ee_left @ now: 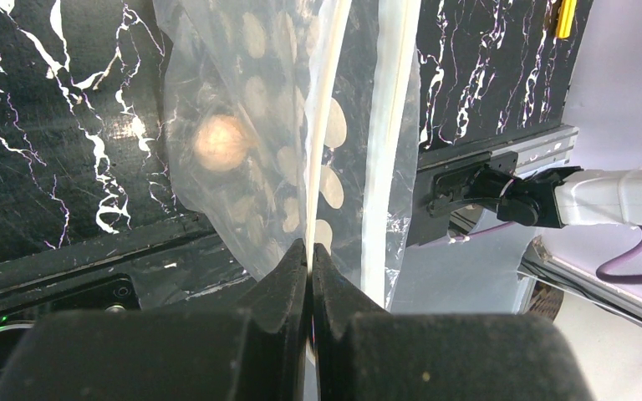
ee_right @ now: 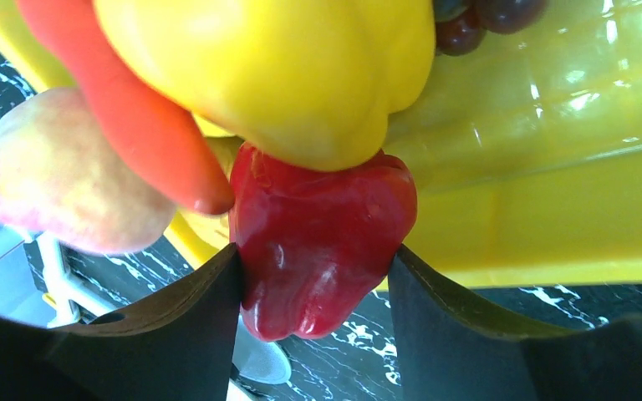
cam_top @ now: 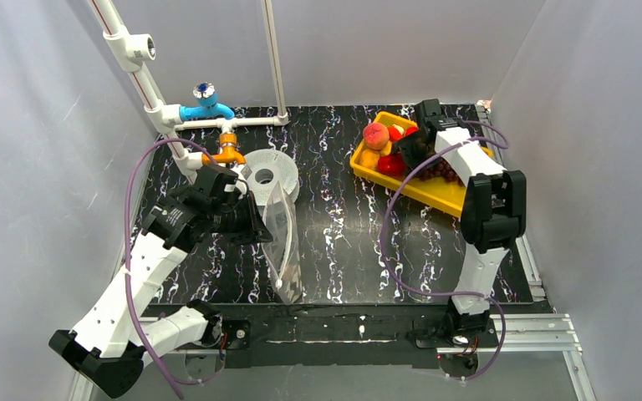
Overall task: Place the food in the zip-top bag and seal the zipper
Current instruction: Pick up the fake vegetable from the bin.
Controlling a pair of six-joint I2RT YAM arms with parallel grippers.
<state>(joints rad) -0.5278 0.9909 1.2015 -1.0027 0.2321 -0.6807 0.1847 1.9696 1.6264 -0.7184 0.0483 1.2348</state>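
The clear dotted zip-top bag point(cam_top: 283, 242) hangs upright left of centre, its lower end on the black table. My left gripper point(cam_top: 253, 224) is shut on the bag's mouth edge; in the left wrist view the jaws point(ee_left: 310, 255) pinch one pale zipper strip point(ee_left: 328, 92), and the other strip point(ee_left: 387, 125) hangs free beside it. A blurred pale orange spot point(ee_left: 221, 142) shows through the bag point(ee_left: 242, 75); I cannot tell what it is. My right gripper point(cam_top: 405, 152) is over the yellow tray point(cam_top: 435, 197), shut on the red pepper point(ee_right: 322, 238). A yellow pepper point(ee_right: 284, 75), carrot point(ee_right: 134, 117), peach point(ee_right: 54, 180) and grapes point(ee_right: 476, 21) lie against it.
A grey ring-shaped spool point(cam_top: 266, 175) stands just behind the bag. A white pipe frame with a blue fitting point(cam_top: 206, 107) and an orange fitting point(cam_top: 227, 154) runs along the back left. The tray point(ee_right: 552, 200) sits at the back right. Grey walls enclose the table.
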